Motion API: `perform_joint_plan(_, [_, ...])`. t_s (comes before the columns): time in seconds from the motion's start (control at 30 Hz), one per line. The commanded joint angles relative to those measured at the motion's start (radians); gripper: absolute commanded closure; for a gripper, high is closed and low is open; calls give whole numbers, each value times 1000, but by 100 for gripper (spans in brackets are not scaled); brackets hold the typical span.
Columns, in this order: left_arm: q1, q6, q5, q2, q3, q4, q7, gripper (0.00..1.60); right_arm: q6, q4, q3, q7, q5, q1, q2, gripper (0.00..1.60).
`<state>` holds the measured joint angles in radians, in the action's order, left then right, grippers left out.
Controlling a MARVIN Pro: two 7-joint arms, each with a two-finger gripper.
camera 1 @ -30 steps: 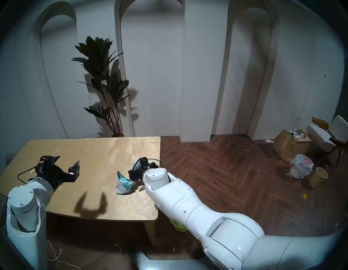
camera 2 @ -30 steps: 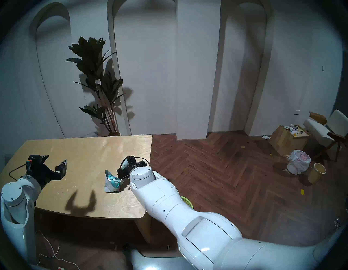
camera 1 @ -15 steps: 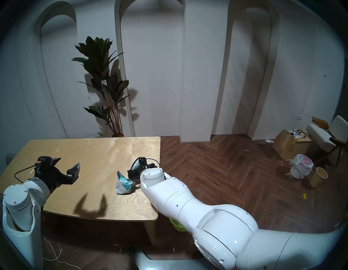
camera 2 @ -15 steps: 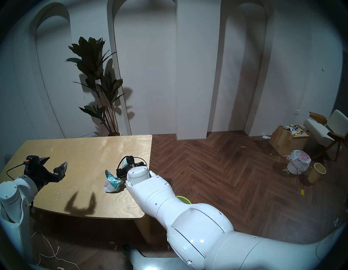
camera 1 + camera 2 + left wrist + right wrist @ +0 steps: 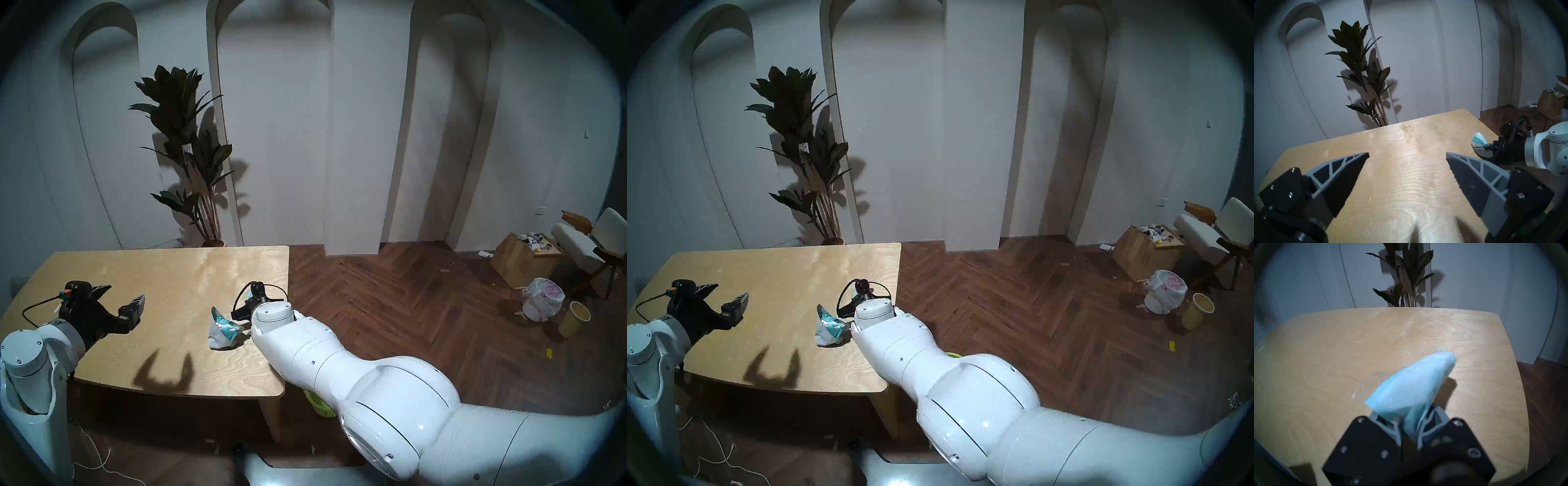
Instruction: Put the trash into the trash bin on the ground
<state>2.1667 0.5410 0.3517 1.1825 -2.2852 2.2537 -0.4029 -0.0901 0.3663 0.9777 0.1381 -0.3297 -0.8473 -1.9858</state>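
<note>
A wrinkly silver-white bag with teal print [image 5: 222,329] lies on the wooden table [image 5: 169,268] near its right edge. My right gripper [image 5: 1410,421] is shut on a pale mint packet [image 5: 1412,389] and holds it just above the table, right behind the bag; the packet also shows in the left wrist view [image 5: 1479,142]. My left gripper [image 5: 124,293] is open and empty over the table's left part. The lime-green mesh bin [image 5: 319,404] stands on the floor by the table's near right corner, mostly hidden under my right arm. The white carton is out of view.
At the far right on the floor stand a white bin with a white-pink bag [image 5: 543,298], a tan cylindrical bin [image 5: 573,319], a cardboard box [image 5: 522,261] and a chair [image 5: 590,244]. A potted plant [image 5: 190,152] stands behind the table.
My right wrist has rolled and drawn slightly left with the packet, and its elbow has risen. My left arm has drifted a little left. The bag has not moved.
</note>
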Motion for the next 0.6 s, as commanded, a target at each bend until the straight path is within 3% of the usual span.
perform_joint_plan(0.0, [0,-3,12,-17,-25,17,-24,0,70,-3,19,-13,-17,44,-21,160])
perform_joint_plan(0.13, [5,-2,21,-23,-36,16,-43,0,120,-9,42,-29,-37,57,-21,160])
perform_joint_plan(0.4, [12,-1,40,-38,-55,12,-83,0,246,18,96,-102,-71,63,50,160])
perform_joint_plan(0.57, [-49,-7,44,-67,0,-25,-70,0,331,50,119,-145,-82,22,106,160])
